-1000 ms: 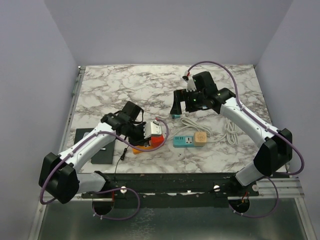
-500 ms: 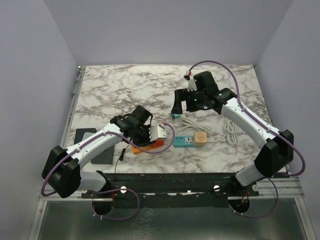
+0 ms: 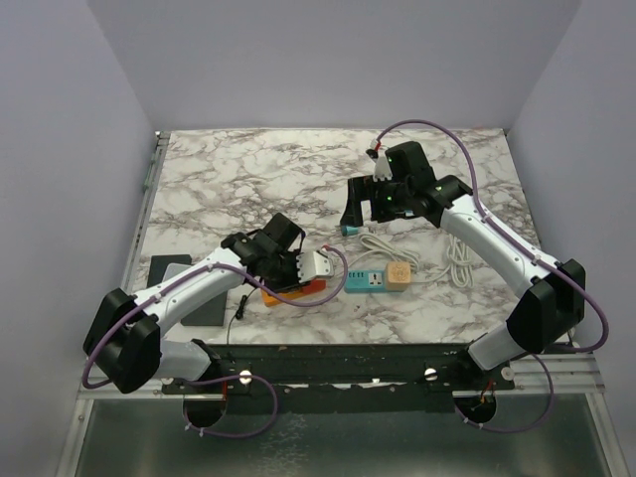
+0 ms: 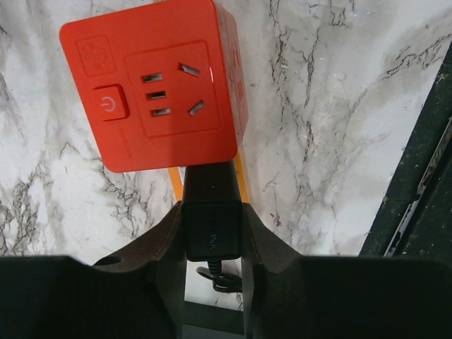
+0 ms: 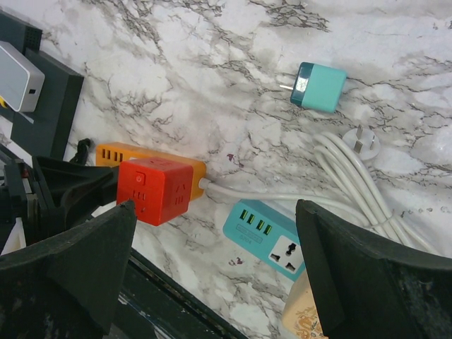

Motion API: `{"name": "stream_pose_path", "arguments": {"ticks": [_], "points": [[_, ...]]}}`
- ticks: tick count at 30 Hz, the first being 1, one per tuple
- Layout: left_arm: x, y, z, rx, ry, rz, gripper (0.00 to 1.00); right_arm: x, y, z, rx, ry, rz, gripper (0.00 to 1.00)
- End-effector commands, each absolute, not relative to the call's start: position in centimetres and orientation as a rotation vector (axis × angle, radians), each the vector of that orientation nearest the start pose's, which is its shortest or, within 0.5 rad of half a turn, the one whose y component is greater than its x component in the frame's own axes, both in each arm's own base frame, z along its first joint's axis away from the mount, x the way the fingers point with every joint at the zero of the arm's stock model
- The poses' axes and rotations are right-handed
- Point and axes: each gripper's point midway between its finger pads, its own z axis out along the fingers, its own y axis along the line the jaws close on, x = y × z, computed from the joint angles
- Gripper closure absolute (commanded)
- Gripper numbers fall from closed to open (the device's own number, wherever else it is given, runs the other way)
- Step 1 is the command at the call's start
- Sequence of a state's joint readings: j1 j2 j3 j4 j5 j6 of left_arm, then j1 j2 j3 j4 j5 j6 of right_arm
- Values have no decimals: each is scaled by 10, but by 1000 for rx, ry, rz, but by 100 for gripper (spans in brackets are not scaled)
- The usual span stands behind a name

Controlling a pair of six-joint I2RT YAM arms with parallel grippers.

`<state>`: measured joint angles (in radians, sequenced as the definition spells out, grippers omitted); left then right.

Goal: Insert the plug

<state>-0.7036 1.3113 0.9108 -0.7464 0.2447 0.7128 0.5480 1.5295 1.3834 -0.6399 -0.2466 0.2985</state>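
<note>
My left gripper [image 4: 212, 212] is shut on a black plug [image 4: 210, 229] whose thin cable trails back between the fingers. The plug's nose sits just short of the near edge of the red cube socket [image 4: 152, 85], whose top face shows a power button and slotted holes. In the top view the left gripper [image 3: 298, 268] hangs over the red cube socket [image 3: 303, 289] near the front of the table. Farther back, my right gripper [image 3: 363, 214] stands wide open in the air with nothing between its fingers [image 5: 78, 261].
An orange strip [image 5: 113, 153] lies under the red cube. A teal power strip [image 3: 366, 281] with a beige cube [image 3: 399, 275] lies to its right, beside coiled white cable [image 3: 459, 260]. A teal adapter [image 5: 318, 86] lies farther back. A black pad [image 3: 189, 288] is at the left.
My left gripper has lowered the black plug a little, over the red cube socket. The right arm has stayed still and open.
</note>
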Motion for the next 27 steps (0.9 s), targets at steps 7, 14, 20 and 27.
{"name": "stream_pose_path", "arguments": {"ticks": [7,14,20,27], "points": [[194,-194,80,1772,2030,-347,100,311,250,196,-400,2436,666,1],[192,-193,77,1762,2041,-340,100,308,250,193,-392,2447,675,2],[185,-182,71,1786,2064,-299,100,308,248,193,-388,2447,666,2],[182,-176,75,1806,2083,-277,100,310,250,191,-387,2453,667,3]]}}
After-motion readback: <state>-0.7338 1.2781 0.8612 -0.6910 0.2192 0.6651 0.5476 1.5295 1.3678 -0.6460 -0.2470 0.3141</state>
